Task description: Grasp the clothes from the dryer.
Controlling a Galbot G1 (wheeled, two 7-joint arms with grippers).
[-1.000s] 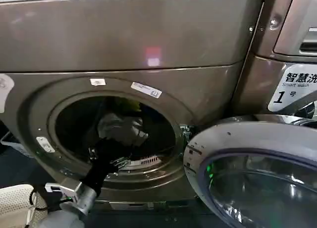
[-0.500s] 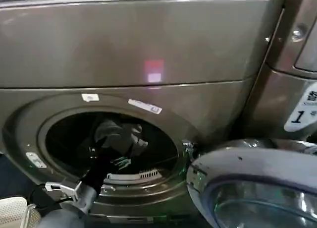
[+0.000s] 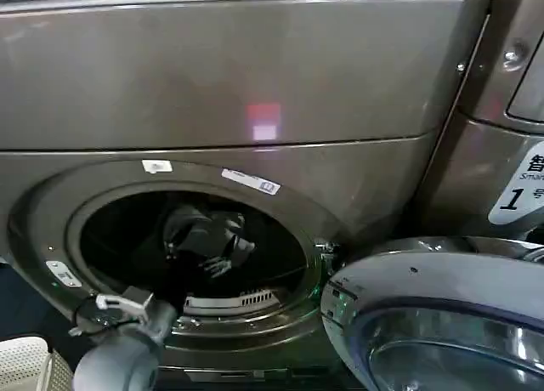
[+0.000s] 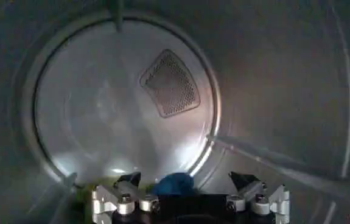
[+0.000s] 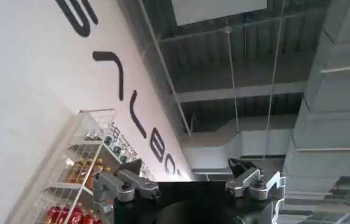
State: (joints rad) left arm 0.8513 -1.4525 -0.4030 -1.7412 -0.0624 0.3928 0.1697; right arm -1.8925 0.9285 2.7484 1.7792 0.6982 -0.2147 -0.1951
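Clothes [image 4: 173,182] – a blue bundle low in the dryer drum [image 4: 95,122], between the left gripper's [image 4: 185,180] spread, empty jaws – closer now after reaching deeper, likely ready for closing; right gripper [image 5: 185,165] parked, jaws apart, aimed ceilingward.

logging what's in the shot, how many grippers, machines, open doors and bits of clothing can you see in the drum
grippers: 2, left gripper open inside the drum, right gripper open, aimed up at the ceiling
machines: 2, dryer and neighbour machine
open doors: 1, door
clothes: 2, blue cloth on the drum floor between the left fingers and yellow-green cloth beside it at the left
total: 7
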